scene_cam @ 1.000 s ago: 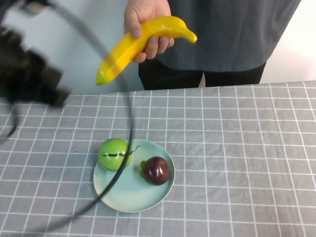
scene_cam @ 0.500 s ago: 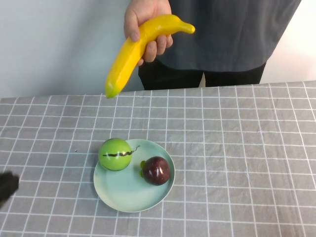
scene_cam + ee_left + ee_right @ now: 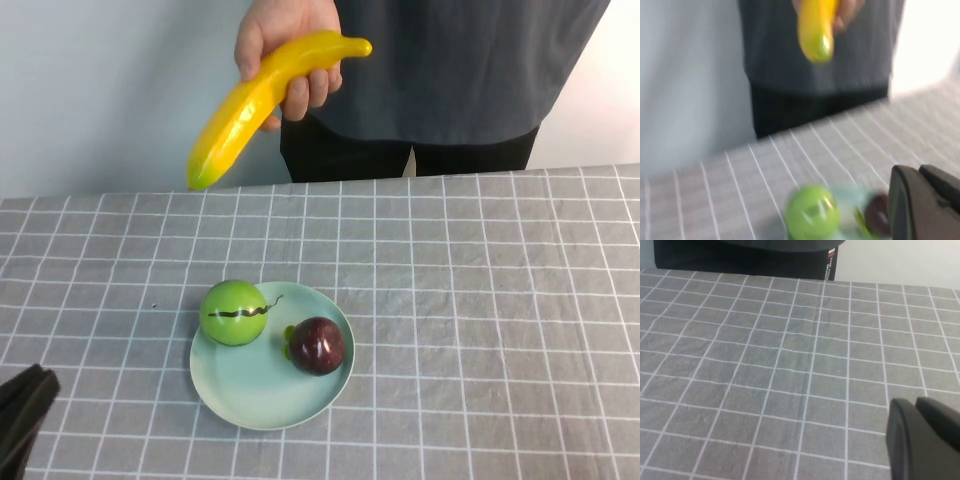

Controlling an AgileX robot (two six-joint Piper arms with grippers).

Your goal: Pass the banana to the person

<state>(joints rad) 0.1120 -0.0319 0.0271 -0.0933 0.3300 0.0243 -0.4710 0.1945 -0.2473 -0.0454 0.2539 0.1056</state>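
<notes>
The left gripper (image 3: pixel 22 415) is raised at the near left edge of the bench (image 3: pixel 480 300); I cannot tell if its fingers are open, but they hold nothing. It has pulled back since a moment ago. The person (image 3: pixel 470 70) holds the banana (image 3: pixel 262 96) in a hand (image 3: pixel 285 45) at the far side, tilted a bit more. The job looks done. The right gripper (image 3: pixel 925 440) is at the near right, fingers unclear

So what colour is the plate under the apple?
Pale mint green plate, clearest in the high view.
</notes>
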